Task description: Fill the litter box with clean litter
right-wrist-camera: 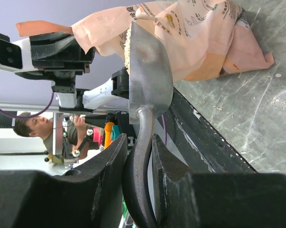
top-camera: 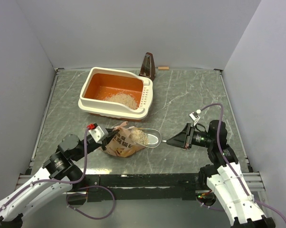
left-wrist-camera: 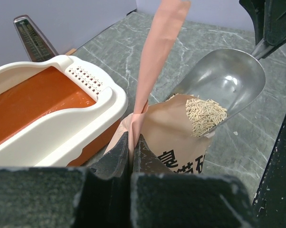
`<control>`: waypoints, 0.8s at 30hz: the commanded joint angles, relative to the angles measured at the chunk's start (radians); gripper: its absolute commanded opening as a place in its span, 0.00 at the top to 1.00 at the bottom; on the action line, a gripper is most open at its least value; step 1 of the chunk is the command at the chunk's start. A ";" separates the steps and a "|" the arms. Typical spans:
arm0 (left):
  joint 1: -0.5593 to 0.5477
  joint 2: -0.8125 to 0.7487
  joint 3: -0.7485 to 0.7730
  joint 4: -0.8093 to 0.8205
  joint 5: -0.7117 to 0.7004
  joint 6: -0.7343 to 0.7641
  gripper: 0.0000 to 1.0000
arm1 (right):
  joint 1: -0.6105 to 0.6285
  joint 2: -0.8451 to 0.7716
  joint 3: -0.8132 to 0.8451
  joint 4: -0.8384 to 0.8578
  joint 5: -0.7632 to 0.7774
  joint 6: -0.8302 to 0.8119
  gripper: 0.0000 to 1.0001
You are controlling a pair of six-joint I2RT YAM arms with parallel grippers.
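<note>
Your right gripper (top-camera: 175, 140) had its jaws closed on the handle of the metal scoop (top-camera: 152, 138), whose bowl lay at the mouth of the bag (top-camera: 125, 147) with clean litter (top-camera: 139, 136) heaped at its lip, lower centre of the frame. Your left gripper (top-camera: 106, 137) was pinched tight on the bag's edge. The litter box (top-camera: 112, 109) stood upper centre with a small pile of granules inside, and a metronome (top-camera: 147, 66) was just behind it.
</note>
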State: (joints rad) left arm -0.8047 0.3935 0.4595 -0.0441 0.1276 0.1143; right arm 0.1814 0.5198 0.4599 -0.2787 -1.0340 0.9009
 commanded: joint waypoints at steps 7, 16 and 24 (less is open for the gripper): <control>-0.005 -0.042 0.024 0.142 -0.025 -0.005 0.99 | -0.020 0.005 0.089 0.050 -0.026 0.092 1.00; -0.005 -0.054 0.025 0.141 -0.032 -0.001 0.99 | -0.025 0.074 0.181 0.019 0.015 0.101 1.00; -0.005 -0.070 0.022 0.142 -0.043 0.001 0.99 | -0.036 0.184 0.266 0.059 0.095 0.121 1.00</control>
State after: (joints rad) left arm -0.8047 0.3508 0.4580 -0.0666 0.0811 0.1146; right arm 0.1562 0.6521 0.6434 -0.2886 -0.9817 0.9798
